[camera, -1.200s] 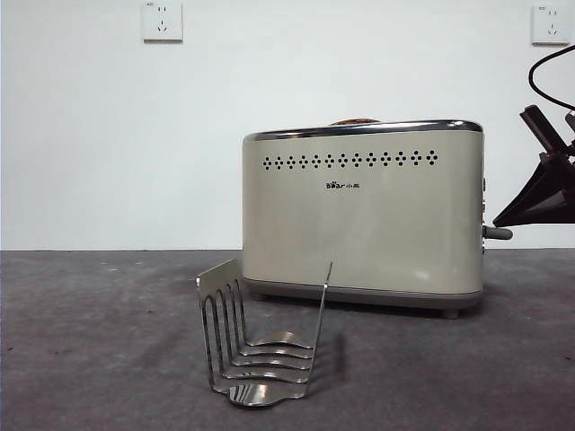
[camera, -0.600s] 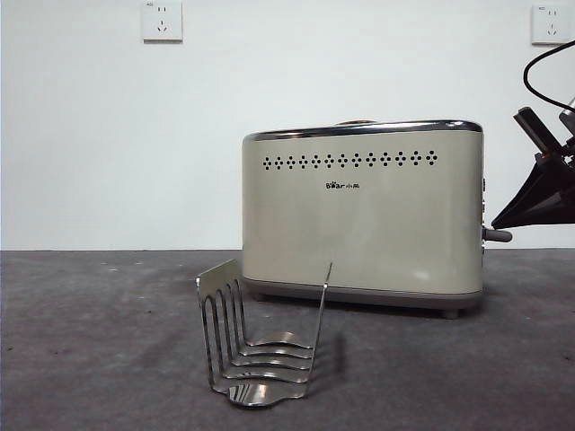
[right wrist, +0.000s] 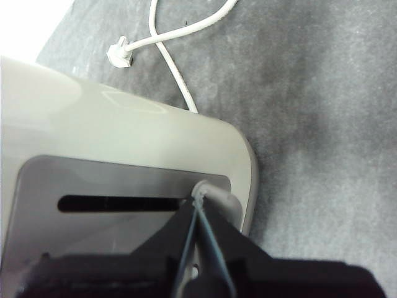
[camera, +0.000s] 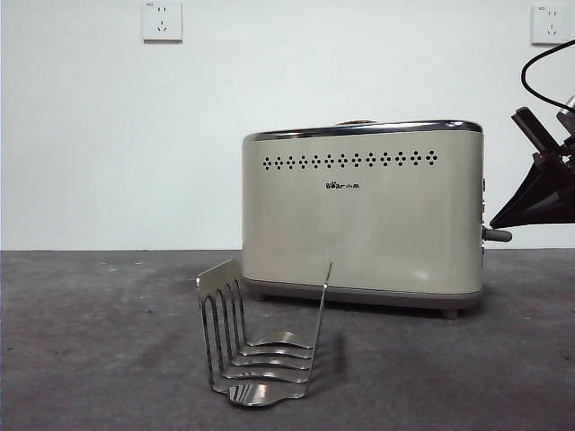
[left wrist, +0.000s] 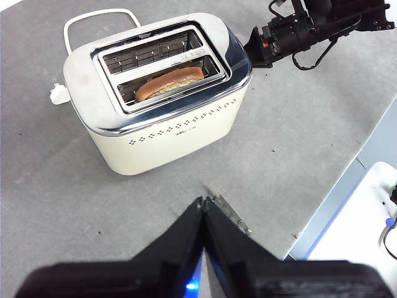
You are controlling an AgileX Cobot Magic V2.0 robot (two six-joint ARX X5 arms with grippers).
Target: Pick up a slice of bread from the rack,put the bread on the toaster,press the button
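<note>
The right hand (right wrist: 197,214), jaws pressed shut, sits on top of the button (right wrist: 214,195) at the toaster (camera: 359,215)'s narrow end, so the push runs straight down the slot. The slice of bread (left wrist: 170,82) lies low in 1 slot, probably fully sunk. The rack (camera: 260,337) stands bare on the counter (camera: 99,341). The left hand (left wrist: 201,217) hangs closed above, well apart.

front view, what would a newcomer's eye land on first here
The big cream toaster fills the middle, the slice of bread sunk in one slot. The right gripper presses shut onto the button on its narrow side. The shiny rack stands in front without bread.
</note>
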